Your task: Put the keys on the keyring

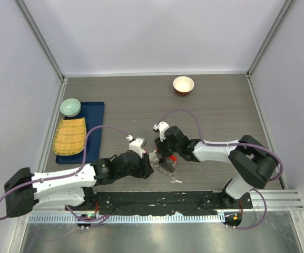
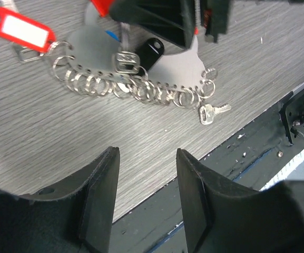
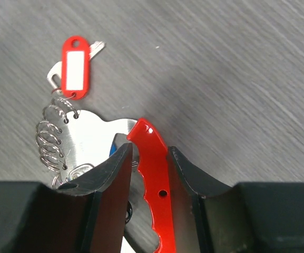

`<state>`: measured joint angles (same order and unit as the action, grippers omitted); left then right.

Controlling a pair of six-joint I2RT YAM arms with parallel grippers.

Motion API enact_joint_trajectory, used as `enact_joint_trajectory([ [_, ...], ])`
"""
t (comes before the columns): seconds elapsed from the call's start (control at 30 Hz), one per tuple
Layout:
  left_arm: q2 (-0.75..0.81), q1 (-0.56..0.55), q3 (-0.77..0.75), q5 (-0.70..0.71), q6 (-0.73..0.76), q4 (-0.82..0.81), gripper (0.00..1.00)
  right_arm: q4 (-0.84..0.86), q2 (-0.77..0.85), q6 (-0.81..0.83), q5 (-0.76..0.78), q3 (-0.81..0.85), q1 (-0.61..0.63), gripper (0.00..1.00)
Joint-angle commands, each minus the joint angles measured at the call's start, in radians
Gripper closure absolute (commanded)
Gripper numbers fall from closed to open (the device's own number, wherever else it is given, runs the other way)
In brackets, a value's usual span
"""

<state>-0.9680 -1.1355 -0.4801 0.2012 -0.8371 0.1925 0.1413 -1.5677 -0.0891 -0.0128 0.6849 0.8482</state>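
Observation:
The keyring (image 3: 154, 174) is a red curved bar joined to a silvery plate (image 2: 88, 50) edged with many wire rings (image 2: 115, 87). My right gripper (image 3: 149, 150) is part open around the red bar, one finger on each side. A red tag key (image 3: 75, 66) hangs from the end rings, and a small silvery key (image 2: 209, 112) hangs from the other end. A black oval key (image 2: 149, 51) and a blue bit (image 2: 111, 36) lie on the plate. My left gripper (image 2: 146, 158) is open with nothing between its fingers, hovering near the table's front edge just short of the rings. From above, the cluster (image 1: 166, 164) sits between both grippers.
A red-rimmed white bowl (image 1: 183, 85) stands at the back. A green bowl (image 1: 70, 107) and a yellow woven mat (image 1: 70, 136) rest on a blue tray (image 1: 95, 113) at the left. The black base rail (image 2: 236, 158) runs along the near edge.

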Motion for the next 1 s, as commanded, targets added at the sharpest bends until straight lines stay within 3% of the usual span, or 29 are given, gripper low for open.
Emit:
enact_joint_trajectory([
  [0.0, -0.139, -0.053, -0.116, 0.041, 0.026, 0.005, 0.49, 0.041, -0.023, -0.058, 0.040, 0.001, -0.040, 0.59],
  [0.17, -0.297, -0.092, -0.242, 0.160, 0.047, 0.028, 0.47, 0.116, 0.060, -0.183, 0.082, -0.041, -0.107, 0.55],
  [0.43, -0.478, -0.107, -0.360, 0.337, 0.065, 0.035, 0.45, 0.190, 0.262, -0.320, 0.264, -0.188, -0.219, 0.38],
  [0.57, -0.540, -0.107, -0.400, 0.369, 0.119, -0.016, 0.49, 0.273, 0.369, -0.386, 0.359, -0.274, -0.227, 0.31],
  [0.67, -0.583, -0.095, -0.426, 0.374, 0.136, -0.036, 0.55, 0.307, 0.445, -0.409, 0.379, -0.318, -0.225, 0.17],
  [0.83, -0.643, -0.083, -0.465, 0.380, 0.139, -0.041, 0.66, 0.324, 0.506, -0.402, 0.456, -0.370, -0.225, 0.14],
  [0.97, -0.686, -0.072, -0.492, 0.395, 0.156, -0.045, 0.67, 0.317, 0.488, -0.397, 0.458, -0.364, -0.225, 0.14],
])
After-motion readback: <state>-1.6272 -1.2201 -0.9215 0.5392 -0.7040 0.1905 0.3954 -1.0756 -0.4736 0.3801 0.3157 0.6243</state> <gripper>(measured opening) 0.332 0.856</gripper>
